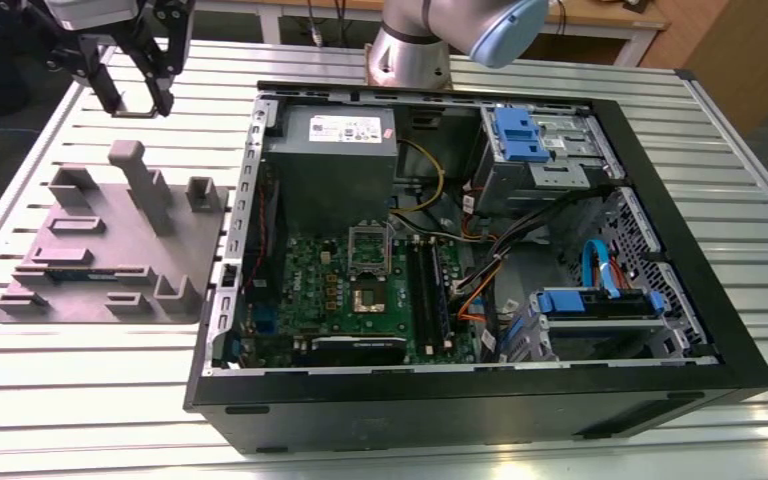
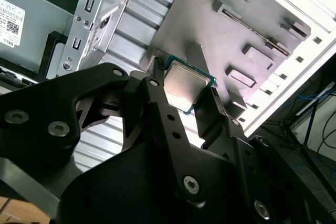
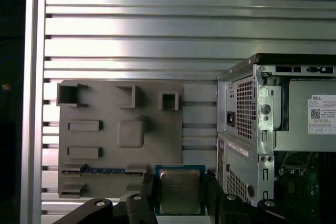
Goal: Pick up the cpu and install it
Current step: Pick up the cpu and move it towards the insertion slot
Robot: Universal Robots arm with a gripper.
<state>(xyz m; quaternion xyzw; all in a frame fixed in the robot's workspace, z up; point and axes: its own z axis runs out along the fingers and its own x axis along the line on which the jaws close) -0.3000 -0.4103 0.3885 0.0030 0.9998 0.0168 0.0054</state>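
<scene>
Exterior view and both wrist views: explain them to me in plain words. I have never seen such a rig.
The machine is a robot arm with a two-fingered gripper at its end. The exterior view comes from a camera off the arm, looking down on a slatted metal table. On it lie a grey moulded tray and an open computer case. Both wrist views come from cameras riding on the arm. They show the gripper closed on the cpu, a small silvery square chip, held in the air.
</scene>
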